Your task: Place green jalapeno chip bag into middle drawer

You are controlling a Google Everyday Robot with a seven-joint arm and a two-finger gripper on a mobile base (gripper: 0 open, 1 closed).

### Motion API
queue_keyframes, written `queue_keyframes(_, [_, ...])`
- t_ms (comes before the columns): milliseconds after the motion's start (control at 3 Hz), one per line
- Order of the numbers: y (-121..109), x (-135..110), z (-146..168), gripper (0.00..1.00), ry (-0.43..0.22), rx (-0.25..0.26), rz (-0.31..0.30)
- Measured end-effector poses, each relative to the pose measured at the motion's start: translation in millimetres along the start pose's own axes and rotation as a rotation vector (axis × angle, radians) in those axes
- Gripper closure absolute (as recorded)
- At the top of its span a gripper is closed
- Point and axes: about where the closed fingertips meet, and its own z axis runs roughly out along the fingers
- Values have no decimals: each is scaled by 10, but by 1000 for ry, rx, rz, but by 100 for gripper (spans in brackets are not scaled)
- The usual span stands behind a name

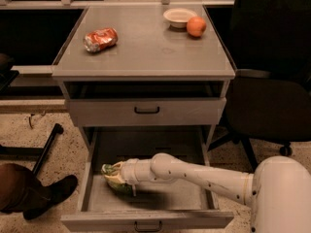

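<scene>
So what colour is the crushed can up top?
Orange-red can, camera view; gripper low in the middle drawer.

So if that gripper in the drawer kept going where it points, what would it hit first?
The green jalapeno chip bag sits at the tip of the gripper; beyond it, probably the left wall of the middle drawer, though depth is unclear.

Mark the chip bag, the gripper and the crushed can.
Crinkled green foil chip bag point(117, 187): camera view, lower edge.
Gripper point(115, 173): camera view, tip, at the bag in the open grey drawer point(160, 202).
Crushed orange-red can point(100, 39): camera view, middle.
</scene>
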Motion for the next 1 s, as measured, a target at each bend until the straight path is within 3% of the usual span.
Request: queue_keyframes(1000, [1, 0, 1, 12, 0, 0, 0])
